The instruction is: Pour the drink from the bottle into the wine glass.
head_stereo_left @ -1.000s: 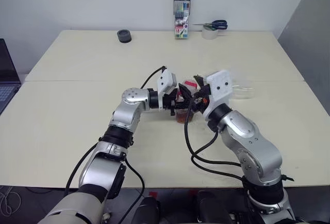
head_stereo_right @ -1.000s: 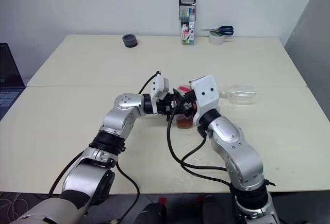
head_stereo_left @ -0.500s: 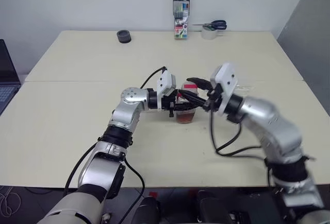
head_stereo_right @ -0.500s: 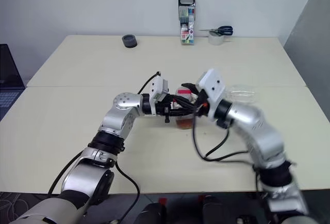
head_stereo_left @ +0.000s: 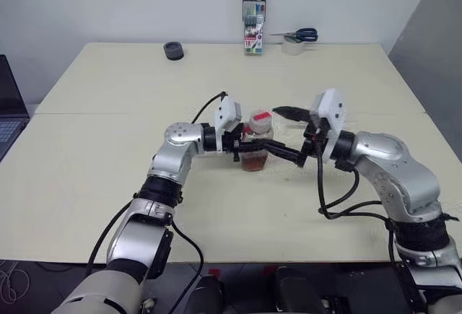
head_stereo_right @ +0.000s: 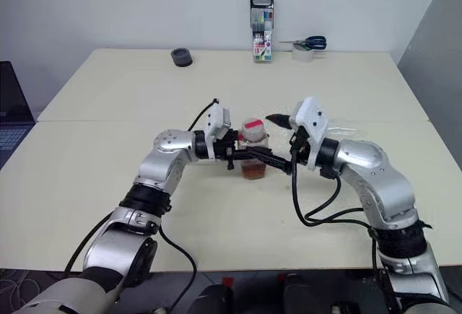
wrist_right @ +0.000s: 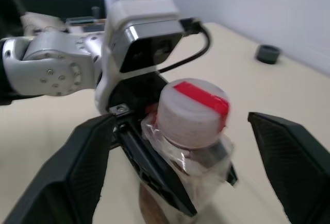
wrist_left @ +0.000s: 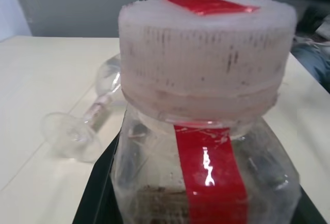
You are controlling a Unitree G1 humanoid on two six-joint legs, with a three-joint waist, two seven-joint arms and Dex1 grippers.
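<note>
Head views: bottle [head_stereo_left: 257, 143] upright at mid-tabletop [head_stereo_left: 108, 162], white cap with red strip on top, reddish-brown drink [head_stereo_left: 254, 162] low in the base. Left tool [head_stereo_left: 244, 146] level, reaching in from the left, clamped shut on the bottle's body. Right tool [head_stereo_left: 287, 135] level, facing the bottle from the right, spread wide: one finger above near the cap, the other low beside the base, holding nothing. Wine glass [head_stereo_right: 341, 131] on its side behind the right arm, mostly hidden, to the right of the bottle. Along the far edge: marker-pen case [head_stereo_left: 254, 22] upright, blue-handled scissors [head_stereo_left: 299, 35] atop a tape roll [head_stereo_left: 292, 47], dark round object [head_stereo_left: 173, 50] further left. Laptop [head_stereo_left: 9, 108] at the left margin.

Left wrist view: bottle [wrist_left: 206, 131] close up, upright, ribbed white cap with red strip over the top, red label strip down the clear wall, dark drink just visible at the lower edge. Black fingers [wrist_left: 98, 193] tight against both sides of the bottle. Wine glass [wrist_left: 87, 121] lying on the tabletop beyond, round foot nearer, bowl further off.

Right wrist view: two black fingers [wrist_left: 77, 177] wide apart, bottle [wrist_right: 191, 131] between them, untouched. Left tool [wrist_right: 154, 172] gripping the bottle below the cap. Dark round object [wrist_right: 268, 54] far back on the tabletop.
</note>
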